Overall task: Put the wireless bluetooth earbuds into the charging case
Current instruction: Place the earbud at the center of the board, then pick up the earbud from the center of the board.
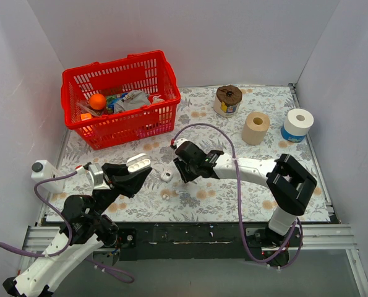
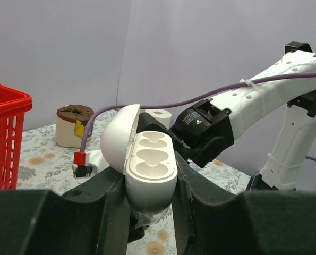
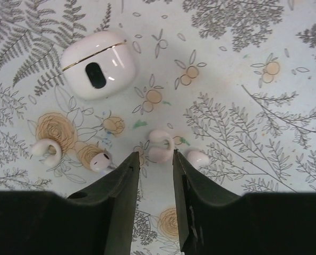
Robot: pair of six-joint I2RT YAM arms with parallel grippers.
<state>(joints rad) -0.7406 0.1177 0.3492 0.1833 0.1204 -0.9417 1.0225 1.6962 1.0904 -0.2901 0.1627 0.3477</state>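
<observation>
My left gripper (image 2: 150, 178) is shut on the open charging case (image 2: 150, 159), a white case with its lid swung back to the left and its hollows empty. From above, this case (image 1: 139, 163) is held up over the table's left half. My right gripper (image 3: 155, 155) is open, pointing down at the floral cloth. A white loop-shaped earbud (image 3: 161, 146) lies just beyond its tips, in line with the gap and untouched. More white earbuds lie to either side: one (image 3: 198, 158) on the right, one (image 3: 101, 161) on the left and one (image 3: 46, 150) further left.
A second, closed white case (image 3: 99, 64) lies on the cloth ahead of my right gripper. A red basket (image 1: 119, 99) of items stands at the back left. A brown-topped tub (image 1: 228, 100), a tan roll (image 1: 256, 128) and a white roll (image 1: 297, 124) stand at the back right.
</observation>
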